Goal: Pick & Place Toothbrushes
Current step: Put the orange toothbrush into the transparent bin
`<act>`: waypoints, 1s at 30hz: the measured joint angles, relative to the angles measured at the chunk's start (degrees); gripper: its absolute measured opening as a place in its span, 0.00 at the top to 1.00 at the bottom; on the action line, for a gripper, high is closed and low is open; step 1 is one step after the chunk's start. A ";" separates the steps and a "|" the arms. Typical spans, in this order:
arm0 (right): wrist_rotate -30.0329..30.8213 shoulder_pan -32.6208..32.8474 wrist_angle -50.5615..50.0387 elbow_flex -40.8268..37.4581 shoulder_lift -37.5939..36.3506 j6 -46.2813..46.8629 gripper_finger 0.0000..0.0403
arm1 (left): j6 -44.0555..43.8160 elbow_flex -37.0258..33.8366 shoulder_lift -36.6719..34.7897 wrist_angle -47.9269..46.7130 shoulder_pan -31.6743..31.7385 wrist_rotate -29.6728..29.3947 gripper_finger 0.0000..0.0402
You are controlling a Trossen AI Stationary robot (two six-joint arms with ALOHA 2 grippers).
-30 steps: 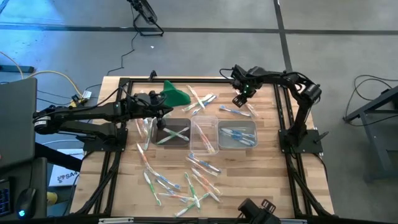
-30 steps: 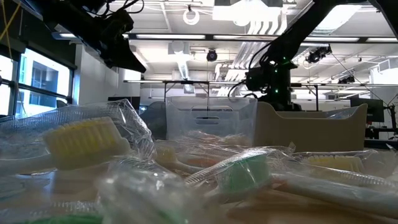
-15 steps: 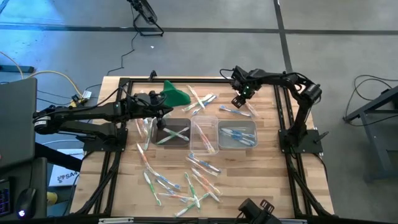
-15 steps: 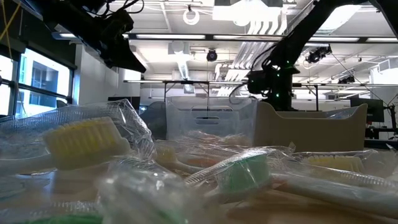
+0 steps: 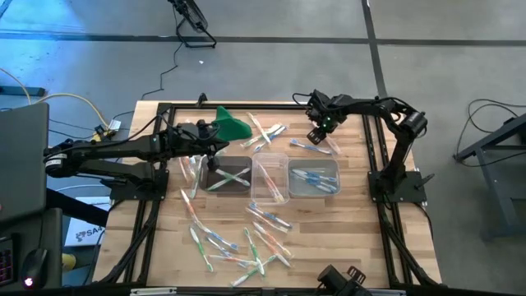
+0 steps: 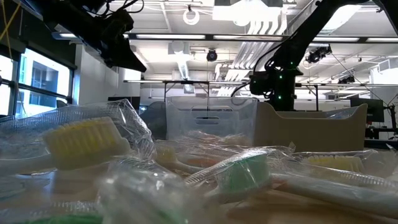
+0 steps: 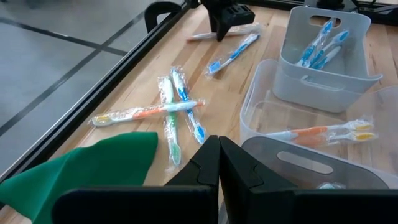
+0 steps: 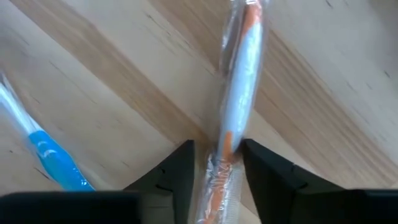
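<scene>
Right fingers [image 8: 214,171] now astride orange toothbrush [image 8: 239,99]

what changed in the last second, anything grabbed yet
The right gripper has sunk a little onto an orange-and-white wrapped toothbrush, fingers either side of it, narrowing but not visibly clamped. The left gripper, shut over the tubs, and the other toothbrushes stayed put.

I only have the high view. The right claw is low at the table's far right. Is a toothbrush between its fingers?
Observer: Yes. The right wrist view shows a wrapped orange-and-white toothbrush running between the open right claw's fingers, not yet clamped.
Operator: And the left claw?
Observer: The left claw is shut, holding nothing.
Operator: What's in the middle tub?
Observer: The middle tub holds orange brushes.
</scene>
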 joint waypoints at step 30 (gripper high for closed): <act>2.38 0.72 1.53 -0.37 -10.58 -0.04 0.97 | 0.00 0.00 0.00 -0.01 0.00 -0.15 1.00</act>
